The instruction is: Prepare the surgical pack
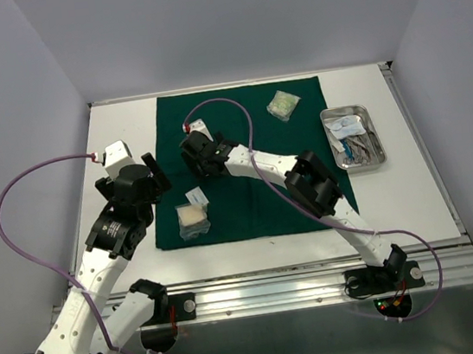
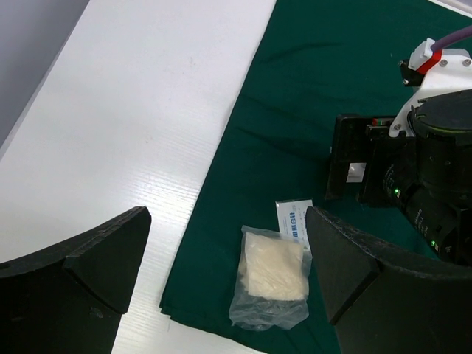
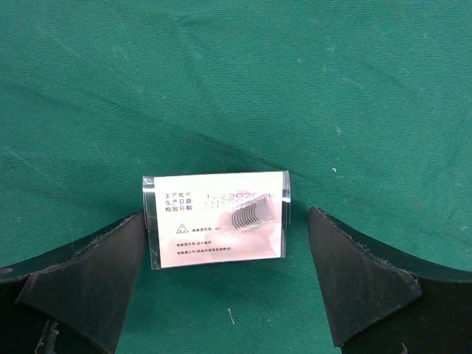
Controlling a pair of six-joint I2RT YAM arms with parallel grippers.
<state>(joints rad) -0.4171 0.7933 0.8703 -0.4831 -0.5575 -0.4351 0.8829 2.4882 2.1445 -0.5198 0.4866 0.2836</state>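
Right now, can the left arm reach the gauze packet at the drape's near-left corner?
Probably yes: the left gripper hangs open high up, to the left of the gauze packet, nothing covers it, and the right gripper is farther back over the drape.

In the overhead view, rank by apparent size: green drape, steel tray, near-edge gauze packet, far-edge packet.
1. green drape, by far the largest.
2. steel tray.
3. near-edge gauze packet.
4. far-edge packet.

A white bench [image 1: 401, 203] sits boxed in by a plain, pale lilac-grey back wall [image 1: 233, 20], left wall [image 1: 1, 112] and right wall [image 1: 454, 43]. An aluminium rail [image 1: 269, 293] runs along its near edge. The light is soft and even.
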